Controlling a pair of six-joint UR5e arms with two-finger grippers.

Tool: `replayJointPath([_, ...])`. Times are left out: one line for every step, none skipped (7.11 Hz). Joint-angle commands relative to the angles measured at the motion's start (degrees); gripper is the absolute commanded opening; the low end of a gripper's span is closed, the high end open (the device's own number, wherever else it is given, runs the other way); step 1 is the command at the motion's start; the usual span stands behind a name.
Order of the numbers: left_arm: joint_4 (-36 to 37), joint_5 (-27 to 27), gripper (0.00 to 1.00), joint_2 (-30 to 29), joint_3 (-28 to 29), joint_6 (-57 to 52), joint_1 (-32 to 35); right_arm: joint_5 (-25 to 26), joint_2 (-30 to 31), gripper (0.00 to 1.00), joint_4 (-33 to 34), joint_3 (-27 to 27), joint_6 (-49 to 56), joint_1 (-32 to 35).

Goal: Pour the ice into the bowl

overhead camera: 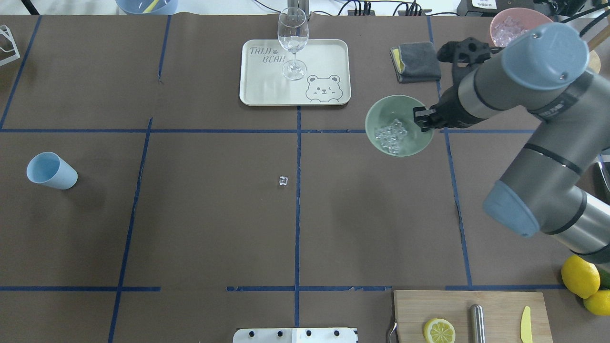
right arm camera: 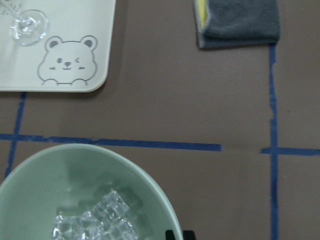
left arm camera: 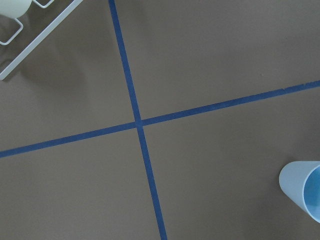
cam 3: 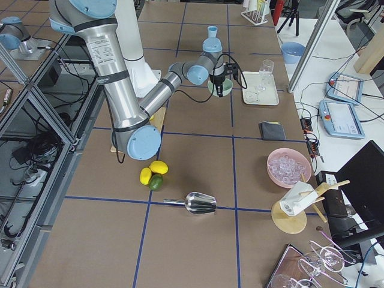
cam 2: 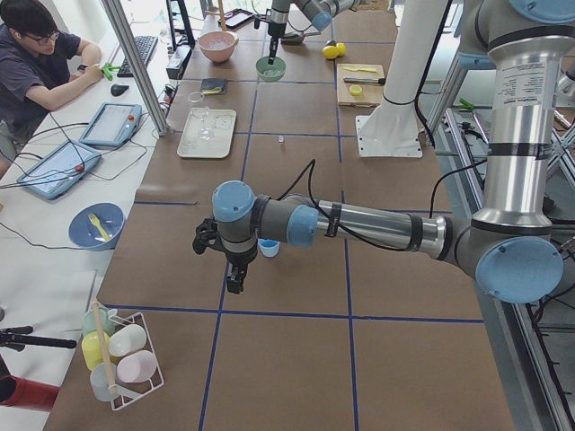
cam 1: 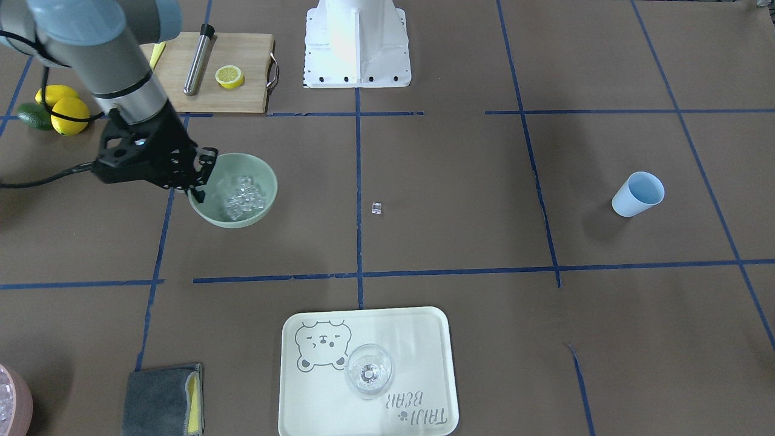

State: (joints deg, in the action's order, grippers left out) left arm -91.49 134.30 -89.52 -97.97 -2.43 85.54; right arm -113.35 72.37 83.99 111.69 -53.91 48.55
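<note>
The pale green bowl (cam 1: 266, 175) (overhead camera: 381, 112) is held up above the table with a heap of ice (cam 1: 245, 197) (overhead camera: 391, 134) (right arm camera: 100, 220) inside it. One stray cube (cam 1: 376, 208) (overhead camera: 283, 180) lies on the brown mat near the table's middle. My right gripper (cam 1: 200, 184) (overhead camera: 421, 119) (right arm camera: 179, 234) is shut on the bowl's rim (right arm camera: 165, 210), its fingers straddling the wall. My left gripper (cam 2: 232, 274) hangs well above the table near the blue cup (overhead camera: 50, 170) (left arm camera: 305, 187). It shows only in the exterior left view, so I cannot tell whether it is open or shut.
A bear tray (overhead camera: 324, 52) carries a wine glass (overhead camera: 292, 40). A grey cloth (overhead camera: 417, 61) and a pink container of ice (overhead camera: 512, 24) lie beyond the bowl. A cutting board (cam 1: 242, 60) holds a lemon slice and a metal rod. Lemons (cam 1: 66, 112) sit beside it.
</note>
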Motion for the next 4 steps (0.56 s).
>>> replayJointPath([0.0, -0.2, 1.0, 0.1, 0.2, 0.1, 0.1, -2.0, 8.4, 0.0, -3.8, -0.7, 5.8, 5.0])
replayJointPath([-0.1, -0.3, 1.0, 0.2, 0.2, 0.1, 0.1, -3.1, 13.0, 0.0, -7.5, -0.9, 5.9, 5.7])
replayJointPath([-0.3, -0.3, 1.0, 0.4, 0.2, 0.1, 0.1, -3.6, 18.9, 0.0, -12.3, -2.2, 5.8, 5.8])
replayJointPath([-0.4, -0.3, 1.0, 0.4, 0.1, 0.1, 0.1, -5.6, 22.2, 0.0, -17.6, -5.7, 5.8, 6.5])
